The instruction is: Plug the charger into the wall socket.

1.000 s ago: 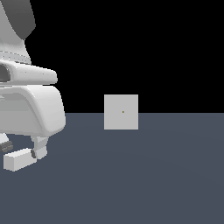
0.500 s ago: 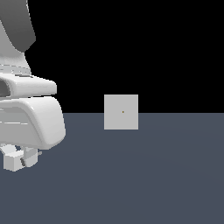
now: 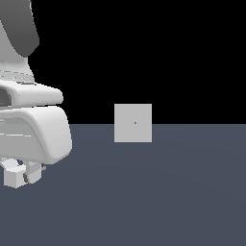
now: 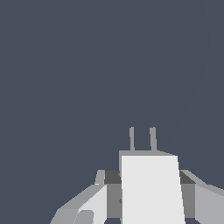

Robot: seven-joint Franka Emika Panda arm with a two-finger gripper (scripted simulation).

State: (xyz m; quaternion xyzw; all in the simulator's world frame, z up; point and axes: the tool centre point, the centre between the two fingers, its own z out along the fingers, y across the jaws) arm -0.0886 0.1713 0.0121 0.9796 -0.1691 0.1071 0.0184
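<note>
The charger point(image 3: 13, 178) is a small white block low at the exterior view's left. In the wrist view the charger point(image 4: 151, 188) sits between my fingers point(image 4: 113, 194), its two thin grey prongs point(image 4: 142, 139) pointing away from the hand. My gripper point(image 3: 23, 174) is shut on it, close to the floor. The wall socket point(image 3: 133, 123), a light-grey square plate with a dark centre dot, stands upright well off to the exterior view's right of the gripper, at the floor's far edge. It does not show in the wrist view.
The big white arm body point(image 3: 33, 134) fills the exterior view's left side. The dark grey-blue floor point(image 3: 158, 192) spreads between the gripper and the socket. Beyond the floor's far edge is black.
The arm has come down. The fingers, beside the charger a second ago, now stand closed around it.
</note>
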